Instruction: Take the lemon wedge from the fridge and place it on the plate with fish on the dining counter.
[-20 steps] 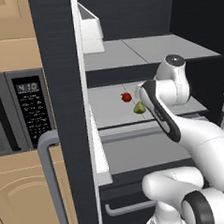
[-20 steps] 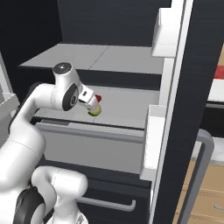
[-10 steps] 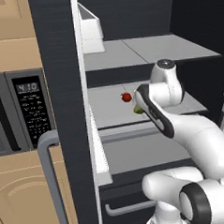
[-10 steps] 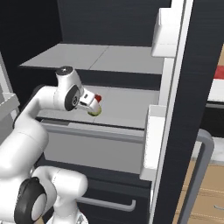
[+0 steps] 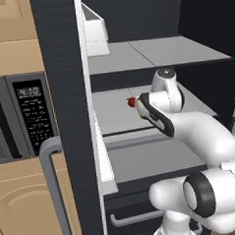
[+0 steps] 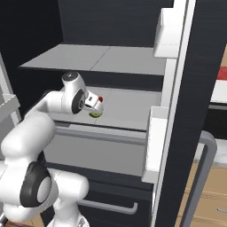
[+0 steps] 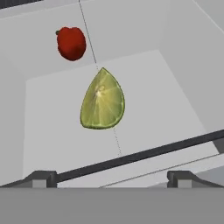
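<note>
The lemon wedge (image 7: 102, 100) lies flat on the pale grey middle shelf (image 6: 128, 108) of the fridge (image 5: 61, 54), cut face up, and in the hand view we see it between and beyond the two dark fingertips (image 7: 40, 178), untouched by either. Its point aims toward the back of the shelf. A small red round fruit (image 7: 71, 42) sits farther in and a little to the left of it in that view, apart from the wedge.

Our gripper (image 6: 96, 106) hangs over the shelf, just above the wedge, with its fingers spread wide and nothing between them. From the right base view we see a sliver of yellow-green under the hand, and a dab of red at its far edge. From the left base view the red fruit (image 5: 132, 102) shows just to the left of the wrist, while the wedge itself is hidden behind the arm.

The fridge stands open: its left door (image 5: 71, 142) is edge-on near us with a grey bar handle (image 5: 54, 187), and the right door (image 6: 186, 133) likewise. Above the fruit shelf is another grey shelf (image 5: 150, 52). To the left of the fridge we see a black microwave (image 5: 26, 115) with a keypad, set among tan cabinets (image 5: 26, 204). A lower drawer (image 6: 111, 206) with a grey handle is closed beneath the shelves.
</note>
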Robot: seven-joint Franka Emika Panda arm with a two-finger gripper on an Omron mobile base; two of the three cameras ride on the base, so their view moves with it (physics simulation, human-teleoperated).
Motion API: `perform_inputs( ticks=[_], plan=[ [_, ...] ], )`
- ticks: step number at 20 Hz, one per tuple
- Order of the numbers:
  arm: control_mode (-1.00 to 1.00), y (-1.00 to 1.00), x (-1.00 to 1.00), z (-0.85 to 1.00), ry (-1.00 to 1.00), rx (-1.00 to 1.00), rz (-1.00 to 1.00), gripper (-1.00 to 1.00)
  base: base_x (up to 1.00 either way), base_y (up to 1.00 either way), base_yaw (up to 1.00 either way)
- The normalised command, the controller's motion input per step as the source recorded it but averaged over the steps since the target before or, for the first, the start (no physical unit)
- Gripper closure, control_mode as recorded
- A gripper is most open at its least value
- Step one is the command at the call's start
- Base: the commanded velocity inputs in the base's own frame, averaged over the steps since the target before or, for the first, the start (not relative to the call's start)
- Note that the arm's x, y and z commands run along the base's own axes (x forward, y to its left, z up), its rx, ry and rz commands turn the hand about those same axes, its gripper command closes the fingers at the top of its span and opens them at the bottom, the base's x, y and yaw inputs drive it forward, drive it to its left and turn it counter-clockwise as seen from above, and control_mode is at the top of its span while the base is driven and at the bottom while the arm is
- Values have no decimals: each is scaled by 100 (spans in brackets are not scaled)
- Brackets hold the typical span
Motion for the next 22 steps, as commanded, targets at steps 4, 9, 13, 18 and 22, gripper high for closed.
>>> perform_inputs(
  ticks=[4,9,13,18,22],
  plan=[
    [-100,0,68,0,0,0,0,-100,0,0,0],
    [-100,0,39,-11,2,0,0,-100,0,0,0],
    [-100,0,27,-28,0,0,0,-100,0,0,0],
    [-100,0,19,-35,0,0,0,-100,0,0,0],
    [-100,0,7,-31,1,0,0,-100,0,0,0]
  ],
)
